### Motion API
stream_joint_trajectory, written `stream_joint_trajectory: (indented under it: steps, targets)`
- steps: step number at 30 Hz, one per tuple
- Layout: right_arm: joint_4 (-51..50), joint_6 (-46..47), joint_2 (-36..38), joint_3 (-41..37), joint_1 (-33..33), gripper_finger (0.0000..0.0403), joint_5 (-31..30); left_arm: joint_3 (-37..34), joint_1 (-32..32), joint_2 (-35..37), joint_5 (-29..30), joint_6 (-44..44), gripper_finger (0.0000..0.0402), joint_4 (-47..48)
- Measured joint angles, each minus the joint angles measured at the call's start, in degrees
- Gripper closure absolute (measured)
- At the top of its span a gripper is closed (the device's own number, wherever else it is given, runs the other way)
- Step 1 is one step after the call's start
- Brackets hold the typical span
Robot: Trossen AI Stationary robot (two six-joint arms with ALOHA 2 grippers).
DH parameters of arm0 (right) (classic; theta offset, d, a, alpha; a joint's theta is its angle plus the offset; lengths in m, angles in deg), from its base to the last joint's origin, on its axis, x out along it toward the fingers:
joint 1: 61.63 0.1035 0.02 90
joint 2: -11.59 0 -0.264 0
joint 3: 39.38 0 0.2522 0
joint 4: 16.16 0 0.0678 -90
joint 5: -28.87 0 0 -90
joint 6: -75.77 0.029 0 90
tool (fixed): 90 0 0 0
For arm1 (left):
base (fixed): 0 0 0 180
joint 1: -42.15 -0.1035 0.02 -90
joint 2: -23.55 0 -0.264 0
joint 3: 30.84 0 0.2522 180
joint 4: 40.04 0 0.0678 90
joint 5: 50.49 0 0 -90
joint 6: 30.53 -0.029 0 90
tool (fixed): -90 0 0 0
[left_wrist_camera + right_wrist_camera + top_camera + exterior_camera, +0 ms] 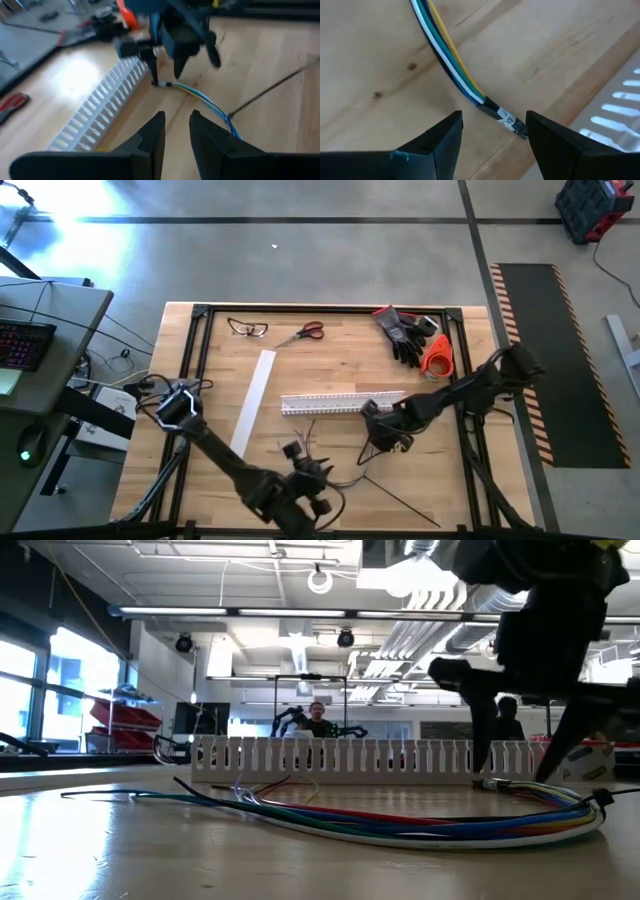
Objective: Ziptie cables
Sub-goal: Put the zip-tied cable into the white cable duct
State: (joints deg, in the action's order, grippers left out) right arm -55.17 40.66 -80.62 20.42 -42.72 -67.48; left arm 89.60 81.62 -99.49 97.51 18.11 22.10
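Left gripper (300,465) moves at the table's six o'clock edge, jaws slightly parted, empty. The bundle of thin multicoloured cables (420,825) lies on the wood beside the white slotted plastic channel (340,402). Right gripper (492,130) hangs open over the taped end at center: lower squarely, straddle, then pinch.

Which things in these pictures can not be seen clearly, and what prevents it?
- Zip tie: its loop shows on the cables in the low and left wrist views; too small in the high view.
- Label at the end of the cables: its print is too small, right wrist view.
- Left pincer: small and dark in the high view.
- Right pincer: open above the end of the cables; contact is unclear.
- Slotted channel: the low view hides its inside.
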Motion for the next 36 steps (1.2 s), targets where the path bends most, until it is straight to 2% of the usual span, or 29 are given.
stream_joint_trajectory:
  steps: [4,7,11,15,21,26,30,33,36]
  targets:
    - [0.8,-4.8,-1.8,0.1,-1.5,0.0213,0.7,0.0,1.6,0.0,2.7,2.2,0.033,1.1]
    - [0.8,-7.4,-3.2,0.3,-2.4,0.0241,2.4,0.0,1.8,0.0,3.3,2.3,0.033,1.4]
    - [-0.2,-9.5,-4.6,0.4,-2.7,0.03,3.6,0.0,1.2,0.0,3.4,2.2,0.033,1.4]
    - [-1.9,-6.3,-4.7,0.4,-1.2,0.0378,2.3,0.0,0.5,0.0,3.3,2.3,0.033,1.5]
    - [-3.2,7.6,-2.3,-0.2,7.5,0.0399,-12.0,0.1,-0.9,-1.8,4.0,-1.1,0.033,1.3]
    - [-7.5,22.5,4.4,-0.1,18.2,0.0402,-22.0,0.1,-2.2,-5.3,4.0,-5.7,0.0316,0.8]
    - [-12.9,36.5,10.7,0.7,25.8,0.0403,-29.3,0.0,-3.9,-7.5,-2.4,-10.4,0.0279,-3.4]
    - [-19.0,46.8,14.3,2.9,29.6,0.0403,-34.1,0.0,-5.2,-8.8,-8.9,-18.5,0.0244,-10.9]
    - [-25.9,53.2,15.6,5.4,31.8,0.0403,-37.2,0.0,-6.3,-9.4,-14.3,-26.6,0.0208,-19.2]
